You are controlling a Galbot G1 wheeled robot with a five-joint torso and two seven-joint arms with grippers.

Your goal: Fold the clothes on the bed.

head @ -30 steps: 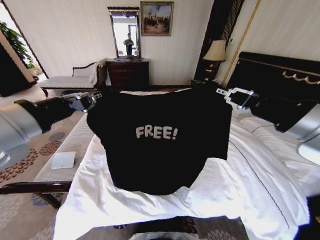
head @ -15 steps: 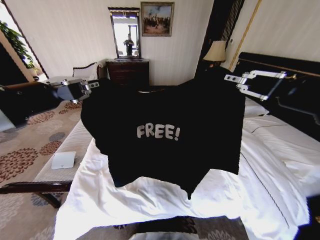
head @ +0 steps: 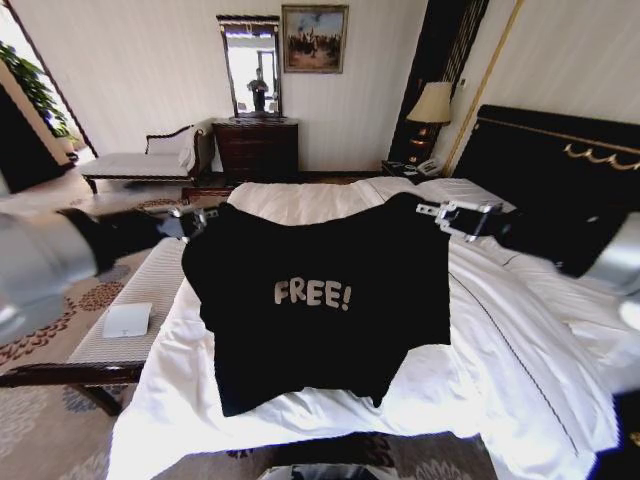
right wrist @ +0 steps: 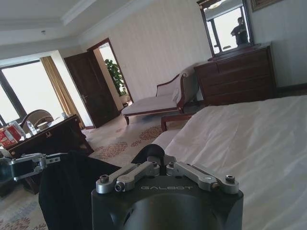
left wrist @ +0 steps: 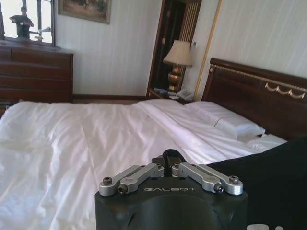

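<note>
Black T-shirt (head: 320, 300) hangs between left gripper (head: 197, 220) and right gripper (head: 437, 212).

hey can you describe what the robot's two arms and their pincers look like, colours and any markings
Each arm has a light grey outer shell that turns black toward the wrist. The left pincer and right pincer share one build: thin silver metal linkage bars joined by dark round pivot bolts, mounted on a rounded black housing. White "GALBOT" lettering is printed on that housing, readable in both wrist views. No loose cables are visible.
</note>
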